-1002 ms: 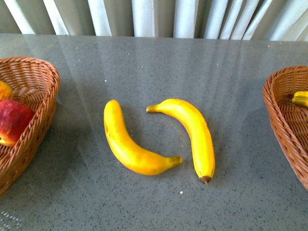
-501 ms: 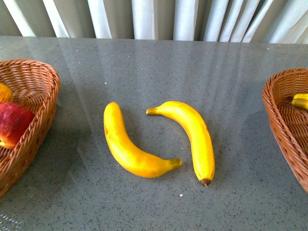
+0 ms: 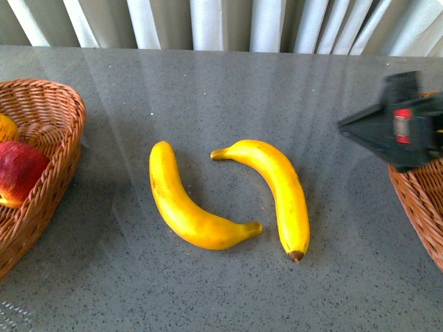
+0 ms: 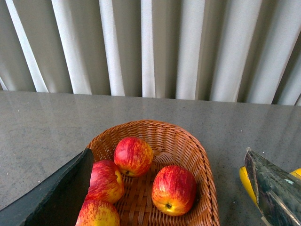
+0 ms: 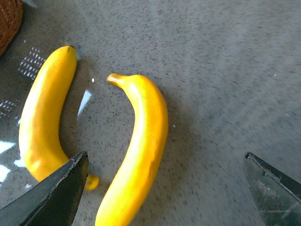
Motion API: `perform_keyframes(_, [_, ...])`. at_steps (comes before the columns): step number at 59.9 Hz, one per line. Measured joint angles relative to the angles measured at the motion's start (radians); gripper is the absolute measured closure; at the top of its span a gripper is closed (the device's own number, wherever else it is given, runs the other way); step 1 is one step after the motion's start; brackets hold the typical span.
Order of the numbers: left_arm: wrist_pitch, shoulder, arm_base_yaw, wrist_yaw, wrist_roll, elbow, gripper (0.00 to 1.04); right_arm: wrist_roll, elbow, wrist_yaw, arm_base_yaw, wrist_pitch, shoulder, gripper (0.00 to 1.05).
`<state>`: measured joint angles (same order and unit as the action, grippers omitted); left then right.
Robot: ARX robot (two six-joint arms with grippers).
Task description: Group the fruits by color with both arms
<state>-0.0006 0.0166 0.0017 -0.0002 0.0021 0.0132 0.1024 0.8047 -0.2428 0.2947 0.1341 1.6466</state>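
Note:
Two yellow bananas lie side by side mid-table, the left banana (image 3: 185, 207) and the right banana (image 3: 280, 190). Both show in the right wrist view, the left banana (image 5: 44, 117) and the right banana (image 5: 141, 150). My right gripper (image 3: 387, 128) is a blurred black shape above the table at the right. It is open and empty (image 5: 167, 155), hovering over the table beside the right banana. My left gripper (image 4: 168, 151) is open and empty above a wicker basket (image 4: 207, 165) holding several red apples (image 4: 174, 189). One red apple (image 3: 19, 173) shows in the front view.
The left wicker basket (image 3: 59, 131) stands at the table's left edge. The right wicker basket (image 3: 419, 200) stands at the right edge, partly behind my right gripper. White curtains hang behind the grey table (image 3: 228, 90).
My right gripper has come into the front view at the right, over the right basket's far end. The bananas have not moved. The yellow fruit in the right basket is now hidden.

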Motion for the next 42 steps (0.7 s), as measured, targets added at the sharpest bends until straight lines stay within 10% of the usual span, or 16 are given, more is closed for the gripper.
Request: perform_keyframes(42, [0.0, 0.0, 0.0, 0.0, 0.0, 0.0, 0.09, 0.072, 0.453, 0.08, 0.304, -0.15, 0.445, 0.09])
